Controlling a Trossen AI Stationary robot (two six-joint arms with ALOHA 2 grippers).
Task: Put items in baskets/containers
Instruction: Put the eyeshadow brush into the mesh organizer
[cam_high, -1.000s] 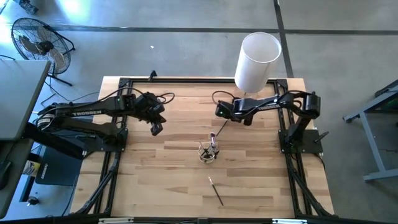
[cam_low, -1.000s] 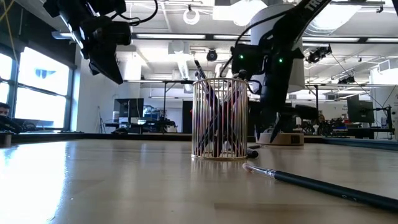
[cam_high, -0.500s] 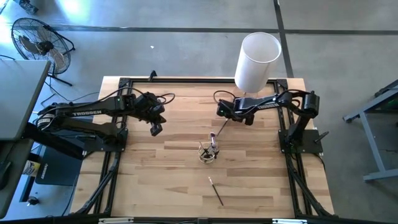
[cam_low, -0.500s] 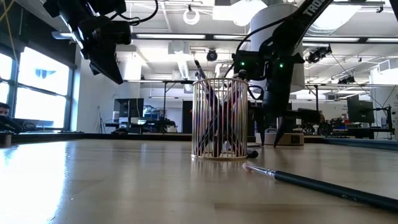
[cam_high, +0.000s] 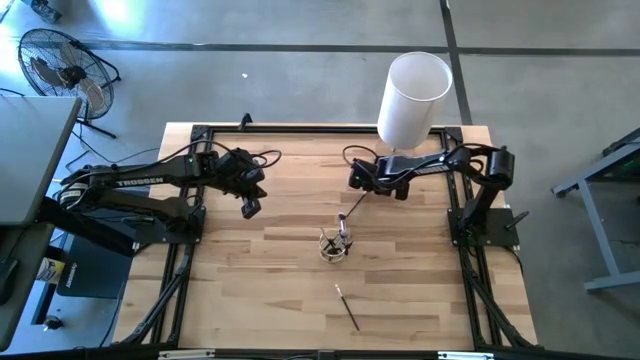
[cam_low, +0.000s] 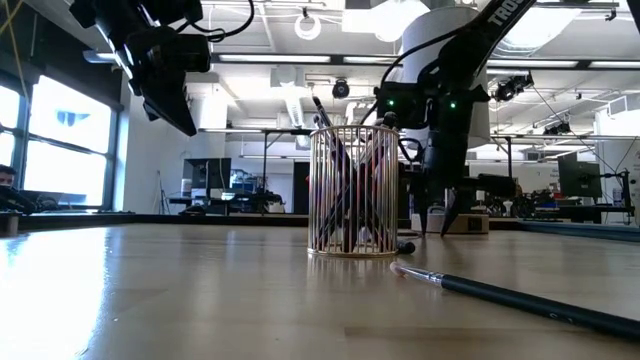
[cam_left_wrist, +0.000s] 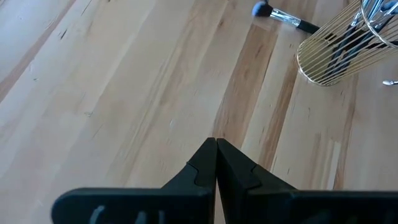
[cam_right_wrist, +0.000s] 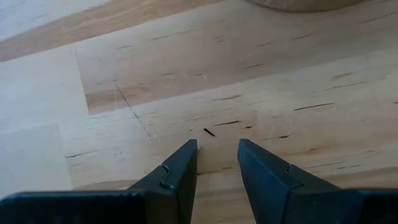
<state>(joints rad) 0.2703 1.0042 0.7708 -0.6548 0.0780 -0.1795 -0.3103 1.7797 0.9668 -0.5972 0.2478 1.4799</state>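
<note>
A small gold wire cup (cam_high: 335, 245) (cam_low: 352, 190) stands at mid-table with several thin brushes upright in it. One dark-handled brush (cam_high: 347, 306) (cam_low: 520, 297) lies flat on the wood near the front. Another brush (cam_high: 352, 205) (cam_left_wrist: 283, 17) lies beyond the cup, pointing toward my right gripper. My right gripper (cam_high: 357, 183) (cam_right_wrist: 216, 144) hangs open, fingers pointing down just above bare wood at the far end of that brush, nothing between them. My left gripper (cam_high: 250, 208) (cam_left_wrist: 216, 142) is shut and empty, held high left of the cup.
A tall white cylinder (cam_high: 412, 98) on a wooden base stands at the table's far right, just behind my right arm. Open wood lies left of and in front of the cup. The room beyond shows in the low view.
My right gripper has turned a little on its wrist while staying low over the table beyond the cup. Cup and brushes have not moved.
</note>
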